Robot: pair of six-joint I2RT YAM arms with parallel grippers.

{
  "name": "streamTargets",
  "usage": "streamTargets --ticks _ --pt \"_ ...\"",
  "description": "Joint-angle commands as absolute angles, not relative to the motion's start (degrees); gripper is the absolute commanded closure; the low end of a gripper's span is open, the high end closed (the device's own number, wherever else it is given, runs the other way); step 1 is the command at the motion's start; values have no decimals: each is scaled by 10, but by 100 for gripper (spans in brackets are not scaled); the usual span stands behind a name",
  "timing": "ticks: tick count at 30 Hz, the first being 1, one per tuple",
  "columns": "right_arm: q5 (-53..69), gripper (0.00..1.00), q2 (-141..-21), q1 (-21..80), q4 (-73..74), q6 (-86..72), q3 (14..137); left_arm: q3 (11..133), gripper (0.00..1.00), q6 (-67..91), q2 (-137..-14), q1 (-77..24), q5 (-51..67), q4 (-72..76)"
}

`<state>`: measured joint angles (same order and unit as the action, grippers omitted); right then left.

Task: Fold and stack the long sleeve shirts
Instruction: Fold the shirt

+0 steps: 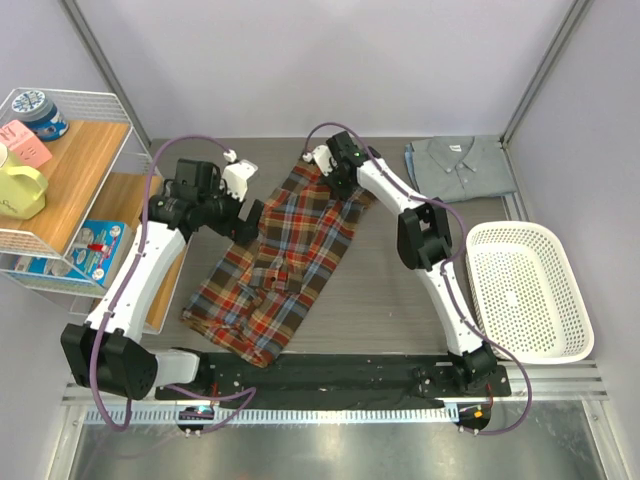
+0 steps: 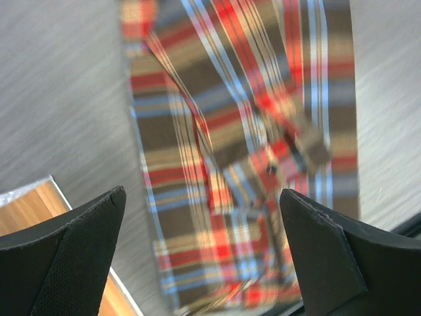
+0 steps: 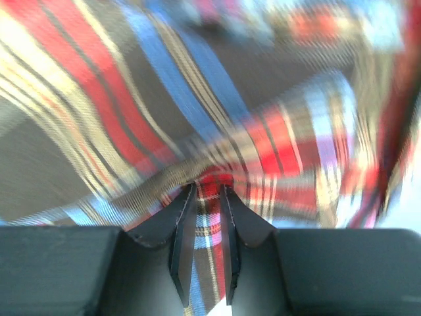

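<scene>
We judge the step in hand to be the folding of the plaid shirt [image 1: 275, 265], which lies slantwise across the middle of the desk [image 1: 400, 300], running from near left to far centre. It looks already narrowed into a long strip, with some loose cloth bunched on top. The grey-blue shirt [image 1: 460, 165] lies flat at the far right, well apart from the plaid one and beyond the white basket [image 1: 520, 290].

The right end effector [image 3: 205, 197] is pinched narrow on a ridge of plaid cloth at the far end of the shirt. Its wrist view shows the fabric drawn up between the two fingers. The left end effector [image 2: 200, 194] stands wide and holds nothing, hanging above the shirt's left edge near the middle of its length.

To do this fold well, we would want the left side to take or pin a matching point before the right carries its end over (one pinch alone tends to drag a fold crooked). The lift should be low and slow, so that the layers underneath do not slide on the smooth desk. The far end should land square on the near hem. The bunched piece in the middle may trap a lump, so it is best flattened first. Only after that does the stacking with the grey-blue shirt come into it.
</scene>
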<state>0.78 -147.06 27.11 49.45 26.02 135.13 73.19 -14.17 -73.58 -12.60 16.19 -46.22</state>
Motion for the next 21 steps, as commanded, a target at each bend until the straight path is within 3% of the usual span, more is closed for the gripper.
streamTargets --ticks 1,8,11,20,21 --pt "-104 73 -1517 225 378 346 1368 735 0 -217 -755 -121 168 -525" --pt "-99 55 -1453 190 202 383 1352 675 9 -360 -790 -139 211 -544" --pt "-58 40 -1387 189 157 327 1314 656 14 -395 -818 -170 197 -531" --pt "42 12 -1243 189 207 174 1201 607 25 -413 -946 -253 110 -461" --pt "40 4 -1231 188 222 158 1189 605 25 -417 -957 -260 105 -461"
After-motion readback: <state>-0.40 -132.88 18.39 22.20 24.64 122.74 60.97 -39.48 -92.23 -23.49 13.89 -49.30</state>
